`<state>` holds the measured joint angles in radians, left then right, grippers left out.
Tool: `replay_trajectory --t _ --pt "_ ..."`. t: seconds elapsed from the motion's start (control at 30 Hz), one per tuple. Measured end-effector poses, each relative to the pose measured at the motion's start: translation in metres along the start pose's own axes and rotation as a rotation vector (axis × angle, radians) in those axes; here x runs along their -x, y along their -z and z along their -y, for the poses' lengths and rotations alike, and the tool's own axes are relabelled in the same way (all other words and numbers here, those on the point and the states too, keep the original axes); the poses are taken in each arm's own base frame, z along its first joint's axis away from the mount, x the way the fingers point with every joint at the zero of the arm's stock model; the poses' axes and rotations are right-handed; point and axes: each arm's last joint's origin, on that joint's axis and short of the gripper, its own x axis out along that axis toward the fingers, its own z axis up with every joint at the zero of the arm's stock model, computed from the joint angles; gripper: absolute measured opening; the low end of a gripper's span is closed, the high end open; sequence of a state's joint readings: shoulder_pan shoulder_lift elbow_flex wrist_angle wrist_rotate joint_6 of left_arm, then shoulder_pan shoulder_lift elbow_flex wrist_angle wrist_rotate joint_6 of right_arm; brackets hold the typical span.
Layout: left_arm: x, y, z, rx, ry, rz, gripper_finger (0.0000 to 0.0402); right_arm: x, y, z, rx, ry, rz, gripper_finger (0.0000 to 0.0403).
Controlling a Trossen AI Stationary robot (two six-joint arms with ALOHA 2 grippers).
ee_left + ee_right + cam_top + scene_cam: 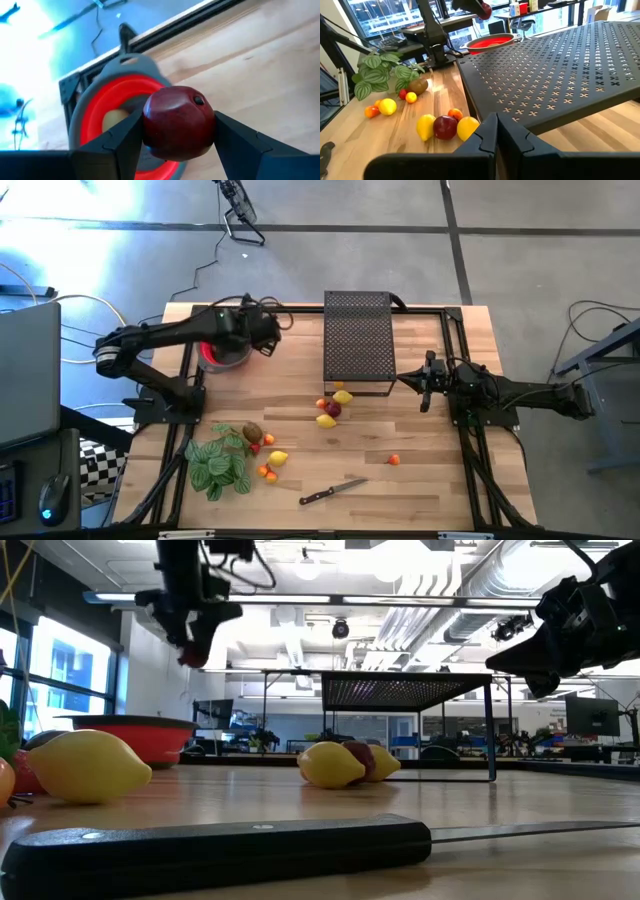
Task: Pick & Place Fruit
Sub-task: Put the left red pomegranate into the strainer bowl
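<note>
A wooden tabletop [420, 470] is lying under me, with a black perforated rack [358, 338] standing at its far middle. My left jaws [177, 137] are hovering above the red bowl [222, 356] near the left back corner, part open and clamped on a dark red apple [179, 121]; something pale is already lying in the bowl, though I cannot tell what. My right jaws [496, 131] are waiting fully closed and empty, just right of the rack.

The other fruit is sitting out on the tabletop. Two lemons [342, 396], another dark apple [333, 409] and a small orange piece are clustering just in front of the rack. A kiwi [252, 432], a lemon [278, 458] and a few small orange and red pieces are lying beside the green leafy plant [218, 465] at front left. One tiny orange fruit [394, 460] is sitting alone toward the right. A black-handled knife [332, 492] is lying near the front edge.
</note>
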<state>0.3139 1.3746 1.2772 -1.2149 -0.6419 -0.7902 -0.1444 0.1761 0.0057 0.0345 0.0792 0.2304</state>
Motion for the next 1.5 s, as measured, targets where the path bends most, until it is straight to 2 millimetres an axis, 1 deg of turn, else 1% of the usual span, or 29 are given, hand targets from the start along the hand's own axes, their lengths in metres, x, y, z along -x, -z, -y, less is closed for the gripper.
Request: replay_trajectory --t 0.17,0.4,0.57,0.67,0.87,0.97,1.07,1.33,1.4,1.5 --pt "-0.025 -0.002 -0.015 0.06 -0.042 -0.102 0.0212 0.0 0.0 0.0 0.017 0.0 0.0 0.0002" --pt "-0.059 0.008 -0.03 0.107 -0.128 -0.176 0.0212 0.0 0.0 0.0 0.026 0.0 0.0 0.0002" --pt "-0.08 0.014 -0.035 0.155 -0.139 -0.18 0.0212 0.0 0.0 0.0 0.026 0.0 0.0 0.0002" --pt "-0.089 0.016 -0.037 0.186 -0.144 -0.173 0.0212 0.0 0.0 0.0 0.026 0.0 0.0 0.0002" --pt "-0.108 0.027 -0.042 0.219 -0.162 -0.18 0.0212 0.0 0.0 0.0 0.026 0.0 0.0 0.0002" --pt "-0.114 0.031 -0.043 0.231 -0.154 -0.195 0.0212 0.0 0.0 0.0 0.026 0.0 0.0 0.0002" --pt "-0.115 0.034 -0.043 0.225 -0.157 -0.204 0.0212 0.0 0.0 0.0 0.026 0.0 0.0 0.0002" --pt "-0.116 0.032 -0.041 0.216 -0.134 -0.177 0.0214 0.0 0.0 0.0 0.026 0.001 0.0 0.0002" --pt "-0.116 0.031 -0.04 0.221 -0.13 -0.171 0.0222 0.0 0.0 0.0 0.026 0.001 0.0 0.0002" --pt "-0.116 0.03 -0.04 0.227 -0.124 -0.162 0.0247 0.0 0.0 0.0 0.026 0.001 0.0 0.0002"
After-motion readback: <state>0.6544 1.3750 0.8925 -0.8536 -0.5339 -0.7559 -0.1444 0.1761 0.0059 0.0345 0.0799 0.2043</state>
